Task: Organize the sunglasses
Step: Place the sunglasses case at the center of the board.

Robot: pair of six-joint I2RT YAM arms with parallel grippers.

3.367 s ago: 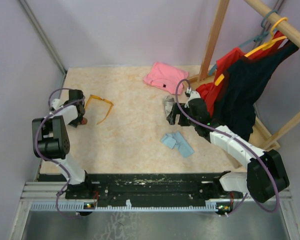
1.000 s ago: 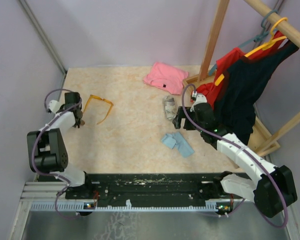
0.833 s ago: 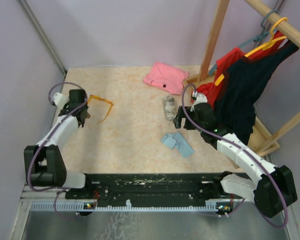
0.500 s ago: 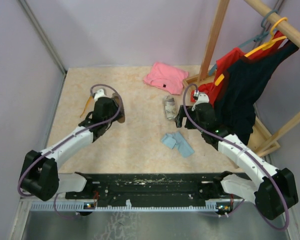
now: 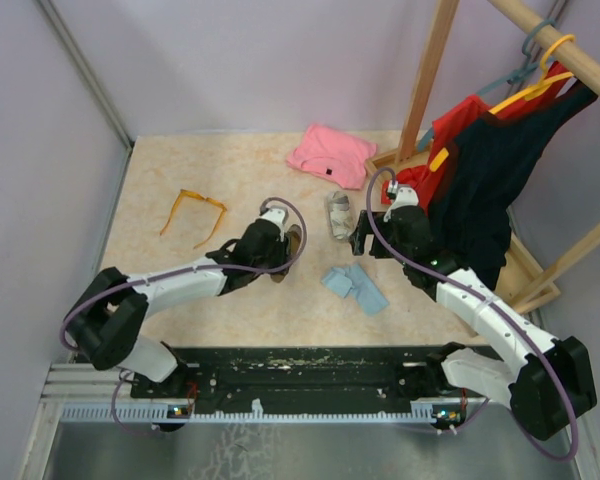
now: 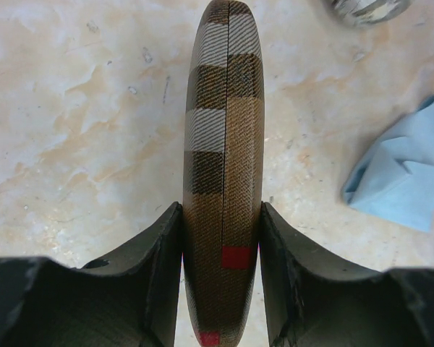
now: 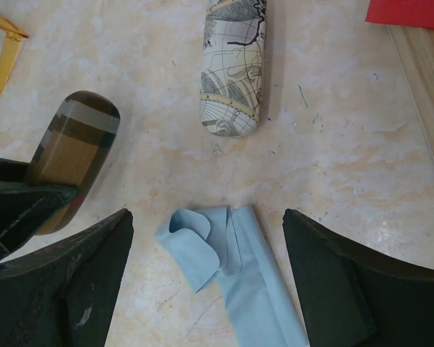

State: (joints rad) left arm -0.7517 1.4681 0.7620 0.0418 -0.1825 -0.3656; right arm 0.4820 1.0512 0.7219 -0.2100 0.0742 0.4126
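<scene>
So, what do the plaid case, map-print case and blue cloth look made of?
Plaid case: woven fabric covering, matte; twill weave shows. Map-print case: smooth printed covering, maybe faux leather. Blue cloth: soft thin textile, probably microfibre; it folds limply.

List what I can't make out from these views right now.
- Brown plaid case, all views: shut, so its contents are hidden; the left gripper covers part of its middle.
- Orange sunglasses: too small in the top view to tell lens detail; right wrist view's left edge cuts them off.
- Grey patterned case: right wrist view's top edge cuts off its far end.
</scene>
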